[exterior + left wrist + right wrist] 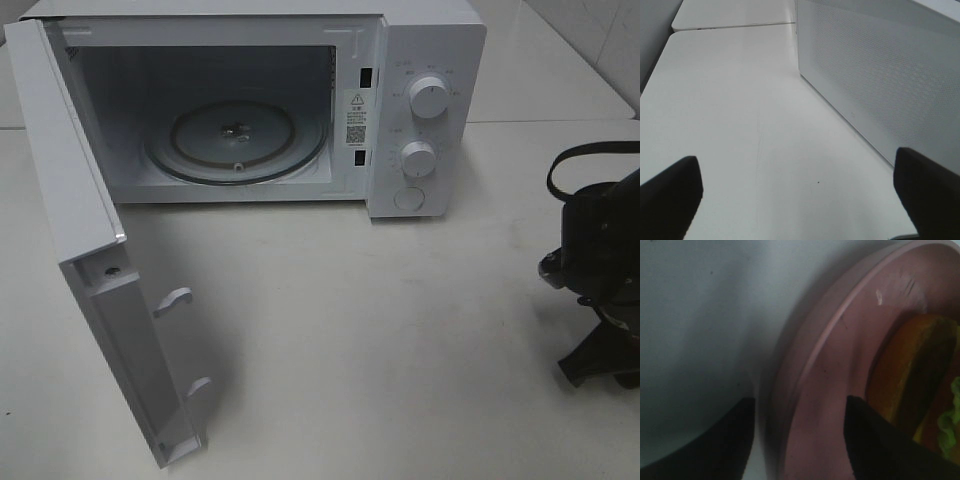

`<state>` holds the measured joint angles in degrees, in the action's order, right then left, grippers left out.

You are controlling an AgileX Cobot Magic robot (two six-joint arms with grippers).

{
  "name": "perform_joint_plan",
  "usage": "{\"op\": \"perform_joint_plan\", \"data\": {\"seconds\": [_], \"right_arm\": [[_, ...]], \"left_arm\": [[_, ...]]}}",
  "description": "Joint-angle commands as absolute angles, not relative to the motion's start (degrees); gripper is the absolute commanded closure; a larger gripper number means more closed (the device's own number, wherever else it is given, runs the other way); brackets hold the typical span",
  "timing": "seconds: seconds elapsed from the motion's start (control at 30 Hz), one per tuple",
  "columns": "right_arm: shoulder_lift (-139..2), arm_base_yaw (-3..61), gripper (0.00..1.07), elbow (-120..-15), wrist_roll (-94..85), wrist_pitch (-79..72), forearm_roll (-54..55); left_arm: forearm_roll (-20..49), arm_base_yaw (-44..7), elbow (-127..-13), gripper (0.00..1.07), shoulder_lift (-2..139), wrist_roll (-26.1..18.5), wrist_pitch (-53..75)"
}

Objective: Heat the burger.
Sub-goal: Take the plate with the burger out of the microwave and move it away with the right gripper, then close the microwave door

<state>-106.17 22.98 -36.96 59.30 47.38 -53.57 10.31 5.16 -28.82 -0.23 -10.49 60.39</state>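
Note:
The burger (912,375) lies on a round pink plate (840,340) in the right wrist view; I see its golden-brown bun, dark patty and a frill of green lettuce. My right gripper (799,400) is open, its two dark fingers standing either side of the plate's raised rim, one outside on the table and one inside beside the burger. My left gripper (795,157) is open over bare table with nothing between its fingers. In the exterior high view only the right arm (600,270) shows at the right edge; burger and plate are out of view there.
A white microwave (430,110) stands at the back of the table. Its door (90,250) is swung wide open to the left, and its glass turntable (238,138) holds nothing. The microwave's perforated side wall (880,75) is close beside my left gripper.

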Motion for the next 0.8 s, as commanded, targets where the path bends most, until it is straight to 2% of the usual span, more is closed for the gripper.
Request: {"op": "perform_joint_plan", "data": {"seconds": [0.03,0.33,0.4,0.47,0.5,0.53,0.57,0.67,0.8], "right_arm": [[-101.87,22.92,0.47,-37.76,53.17,47.78,-50.71],[-91.16,22.92,0.46,-38.22,40.79,44.58,-41.88],[-84.57,22.92,0.41,-38.22,28.71,40.34,-32.37],[-82.91,22.92,0.39,-38.22,25.5,39.65,-29.22],[-79.93,22.92,0.34,-38.22,19.42,38.85,-22.57],[-79.93,22.92,0.34,-38.22,19.42,38.85,-22.57],[-77.41,22.92,0.29,-38.22,14.5,38.5,-17.25],[-73.74,22.92,0.25,-38.22,9.57,38.5,-11.17],[-70.13,22.92,0.26,-38.22,7.73,38.96,-7.16]], "left_arm": [[10.37,5.39,-28.71,0.09,-1.43,-10.31,59.76],[10.37,5.39,-28.71,0.09,-1.43,-10.31,59.76],[10.37,5.39,-28.71,0.09,-1.43,-10.31,59.76],[10.37,5.39,-28.71,0.09,-1.43,-10.31,59.76],[10.37,5.39,-28.71,0.09,-1.43,-10.31,59.76],[10.37,5.39,-28.71,0.09,-1.43,-10.31,59.76],[10.37,5.39,-28.71,0.09,-1.43,-10.31,59.76],[10.37,5.39,-28.71,0.09,-1.43,-10.31,59.76],[10.37,5.39,-28.71,0.09,-1.43,-10.31,59.76]]}}
